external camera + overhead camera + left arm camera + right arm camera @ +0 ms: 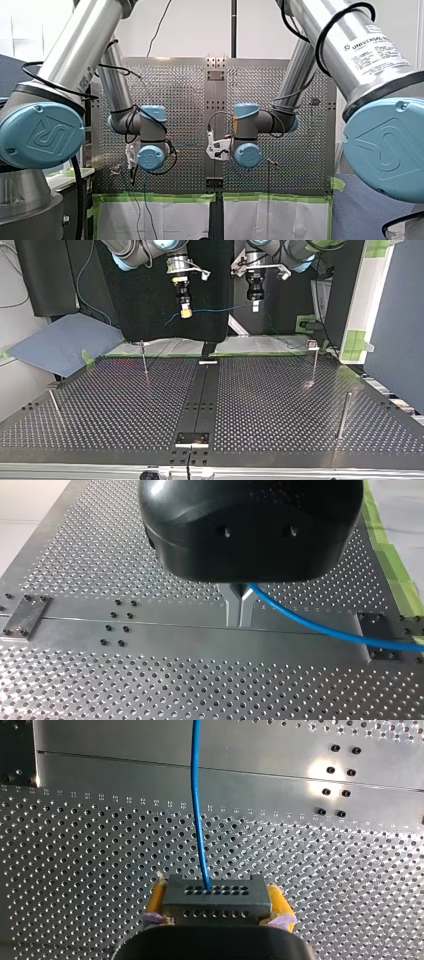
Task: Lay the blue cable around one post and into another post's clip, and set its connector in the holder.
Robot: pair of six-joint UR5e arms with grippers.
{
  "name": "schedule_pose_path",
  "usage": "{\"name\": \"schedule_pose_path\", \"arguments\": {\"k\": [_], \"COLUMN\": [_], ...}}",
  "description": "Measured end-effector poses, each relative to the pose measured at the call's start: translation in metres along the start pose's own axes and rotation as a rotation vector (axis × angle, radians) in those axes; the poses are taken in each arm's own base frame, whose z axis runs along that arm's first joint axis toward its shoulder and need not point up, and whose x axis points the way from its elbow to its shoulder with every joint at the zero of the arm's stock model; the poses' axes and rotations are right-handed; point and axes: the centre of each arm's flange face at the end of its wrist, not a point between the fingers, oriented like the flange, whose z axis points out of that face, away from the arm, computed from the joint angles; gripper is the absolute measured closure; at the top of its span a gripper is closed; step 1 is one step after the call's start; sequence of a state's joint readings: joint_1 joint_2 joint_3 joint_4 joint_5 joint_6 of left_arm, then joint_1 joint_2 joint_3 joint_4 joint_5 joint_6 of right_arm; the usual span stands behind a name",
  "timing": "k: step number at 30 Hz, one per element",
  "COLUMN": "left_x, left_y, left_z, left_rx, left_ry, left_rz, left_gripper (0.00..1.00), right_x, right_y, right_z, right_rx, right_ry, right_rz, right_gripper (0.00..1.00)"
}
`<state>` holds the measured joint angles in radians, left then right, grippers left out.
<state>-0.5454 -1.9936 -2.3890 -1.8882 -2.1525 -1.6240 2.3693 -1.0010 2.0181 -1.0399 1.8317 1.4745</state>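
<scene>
Both were closed: right gripper (185, 311) on connector (215, 896), left gripper (239, 611) pinching blue cable (320, 627). Cable looked light, limp; best gripped near the connector.

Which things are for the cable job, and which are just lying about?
For the job:
- blue cable
- connector, held in my right claw
- my left claw, pinching the cable
- posts

Just lying about:
- blue sheet beside the table
- green tape
</scene>
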Motion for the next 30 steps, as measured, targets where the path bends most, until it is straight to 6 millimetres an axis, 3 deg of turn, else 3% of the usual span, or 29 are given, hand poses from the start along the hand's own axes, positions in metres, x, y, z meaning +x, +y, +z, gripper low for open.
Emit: {"name": "schedule_pose_path", "arguments": {"k": [4,13,30], "left_x": [0.0,0.0,0.0], "left_y": [-0.001,-0.001,-0.001], "left_z": [0.002,0.003,0.003], "left_rx": [0.001,0.001,0.001], "left_ry": [-0.008,-0.01,-0.01], "left_rz": [-0.003,-0.004,-0.004], "left_gripper": [1.0,1.0,1.0], "right_x": [-0.006,-0.039,-0.043], "right_y": [-0.005,-0.02,-0.02], "right_z": [-0.004,-0.019,-0.02], "right_rx": [0.016,0.054,0.055], "right_ry": [-0.017,-0.085,-0.091], "right_rz": [-0.008,-0.031,-0.032], "right_gripper": [1.0,1.0,1.0]}}
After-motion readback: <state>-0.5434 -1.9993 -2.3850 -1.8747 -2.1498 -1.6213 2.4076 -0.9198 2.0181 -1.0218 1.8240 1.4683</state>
